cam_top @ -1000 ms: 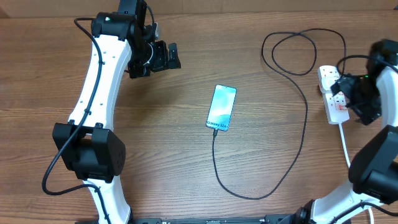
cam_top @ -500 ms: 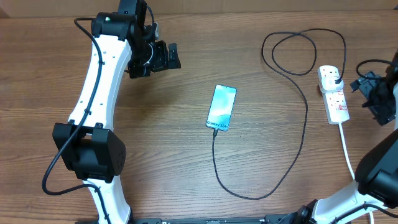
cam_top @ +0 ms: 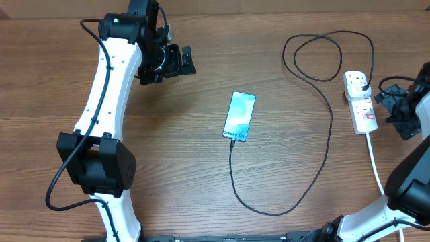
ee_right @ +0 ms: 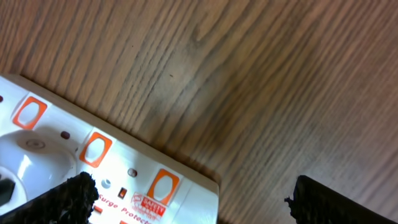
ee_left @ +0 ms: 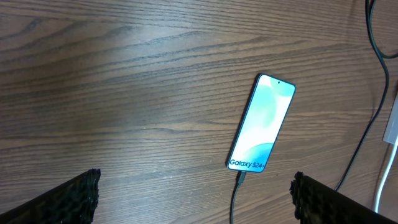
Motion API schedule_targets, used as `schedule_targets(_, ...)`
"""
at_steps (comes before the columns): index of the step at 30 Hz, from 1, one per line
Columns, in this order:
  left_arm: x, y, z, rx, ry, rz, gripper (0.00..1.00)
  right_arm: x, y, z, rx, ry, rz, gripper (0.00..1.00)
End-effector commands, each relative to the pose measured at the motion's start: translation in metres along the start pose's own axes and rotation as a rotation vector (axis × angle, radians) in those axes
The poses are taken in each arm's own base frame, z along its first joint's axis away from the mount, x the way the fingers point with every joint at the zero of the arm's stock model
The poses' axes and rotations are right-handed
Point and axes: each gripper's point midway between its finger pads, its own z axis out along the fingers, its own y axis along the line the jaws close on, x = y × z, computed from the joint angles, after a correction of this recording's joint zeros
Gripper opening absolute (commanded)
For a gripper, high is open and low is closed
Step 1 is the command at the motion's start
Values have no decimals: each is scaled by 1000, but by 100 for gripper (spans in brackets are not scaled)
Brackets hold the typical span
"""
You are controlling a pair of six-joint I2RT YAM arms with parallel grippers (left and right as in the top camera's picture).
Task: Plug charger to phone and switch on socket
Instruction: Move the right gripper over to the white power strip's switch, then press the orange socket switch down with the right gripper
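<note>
The right gripper [cam_top: 388, 111], spread wide and empty, is just beside the socket [cam_top: 361, 101] at the right edge. The left gripper [cam_top: 188, 60] is likewise wide and empty.

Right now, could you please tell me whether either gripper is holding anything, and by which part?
Nothing is held: the left gripper and the right gripper are both open and empty.

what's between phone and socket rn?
Overhead view: only the charger cable crosses between the phone and the socket; otherwise that stretch is bare.
</note>
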Motion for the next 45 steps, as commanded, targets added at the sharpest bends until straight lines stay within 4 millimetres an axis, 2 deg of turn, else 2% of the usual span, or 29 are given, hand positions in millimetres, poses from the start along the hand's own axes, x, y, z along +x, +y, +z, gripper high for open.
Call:
schedule_targets(1,-1,-1,-4,-5,-13,2,100,3,-1,8,-5,-3,-2,100)
schedule_targets(10,-1,-1,-4,-5,-14,3,100,5,10,22,-85,-31,-1,100)
schedule_targets(18,-1,-1,-4,-5,-14,3,100,0,14,22,-103,-59,0,100)
schedule_targets(31,-1,-1,-4,-5,-14,3,100,6,11,30,-105,-62,0,100)
schedule_targets(45,-1,-1,-4,-5,-14,3,100,0,15,31,-122,-90,-1,100)
